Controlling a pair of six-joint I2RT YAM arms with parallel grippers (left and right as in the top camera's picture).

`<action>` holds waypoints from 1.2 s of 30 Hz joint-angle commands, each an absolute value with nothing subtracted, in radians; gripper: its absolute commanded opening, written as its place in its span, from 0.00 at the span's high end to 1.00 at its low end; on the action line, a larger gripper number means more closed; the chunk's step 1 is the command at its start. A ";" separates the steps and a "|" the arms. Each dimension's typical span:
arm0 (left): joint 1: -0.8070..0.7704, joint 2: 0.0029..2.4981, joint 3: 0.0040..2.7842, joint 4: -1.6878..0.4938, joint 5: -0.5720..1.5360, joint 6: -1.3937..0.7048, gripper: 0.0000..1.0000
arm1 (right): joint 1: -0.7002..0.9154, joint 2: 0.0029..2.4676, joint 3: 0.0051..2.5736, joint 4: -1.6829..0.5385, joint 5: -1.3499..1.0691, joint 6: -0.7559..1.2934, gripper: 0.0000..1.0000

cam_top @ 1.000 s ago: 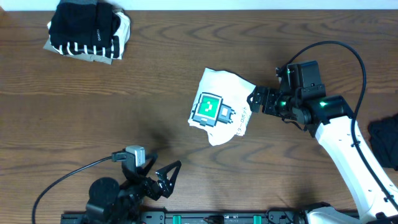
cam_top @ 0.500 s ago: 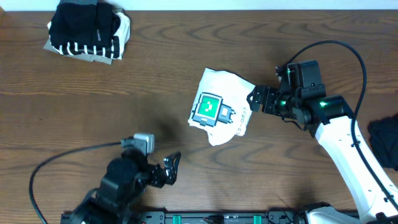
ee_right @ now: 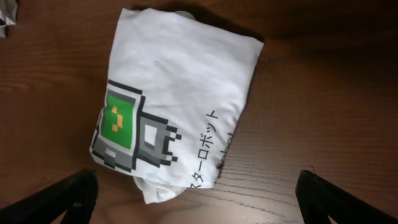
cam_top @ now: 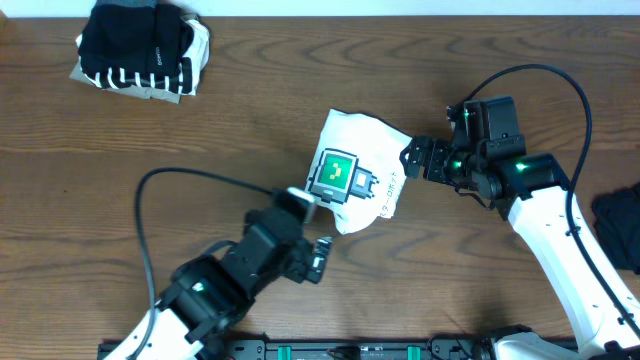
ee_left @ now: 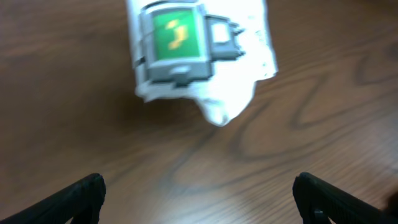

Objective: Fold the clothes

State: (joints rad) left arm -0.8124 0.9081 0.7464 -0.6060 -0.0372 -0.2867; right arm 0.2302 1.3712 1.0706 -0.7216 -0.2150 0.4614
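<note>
Left wrist view: left gripper jaws spread wide, empty, over bare table. Folded white T-shirt just ahead of fingertips, green print up, untouched. Right wrist view: right gripper wide open too, empty, T-shirt close ahead, no contact. Overhead: black and striped clothes pile well beyond left gripper, far table corner. Dark garment beside right arm, table edge.

Robot lab setup: wood-grain table, cabled white arm, mounting rail at edge
</note>
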 commanded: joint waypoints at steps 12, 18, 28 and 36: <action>-0.870 1.139 0.781 -0.429 0.017 -0.409 0.02 | 0.220 1.362 1.079 -0.722 -0.180 0.429 0.01; -0.870 1.335 0.781 -0.408 0.014 -0.572 0.02 | 0.179 1.362 1.079 -0.722 -0.180 0.429 0.01; -0.869 1.538 0.781 -0.221 -0.014 -0.627 0.04 | 0.143 1.362 1.079 -0.741 -0.184 0.429 0.01; -0.869 1.578 0.786 -0.206 -0.065 -0.531 0.04 | 0.143 1.362 1.079 -0.740 -0.184 0.429 0.01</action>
State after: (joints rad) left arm -0.8661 1.5749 0.7616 -0.2180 -0.0319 -0.5850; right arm 0.1516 1.3712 1.0706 -0.7395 -0.1864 0.4419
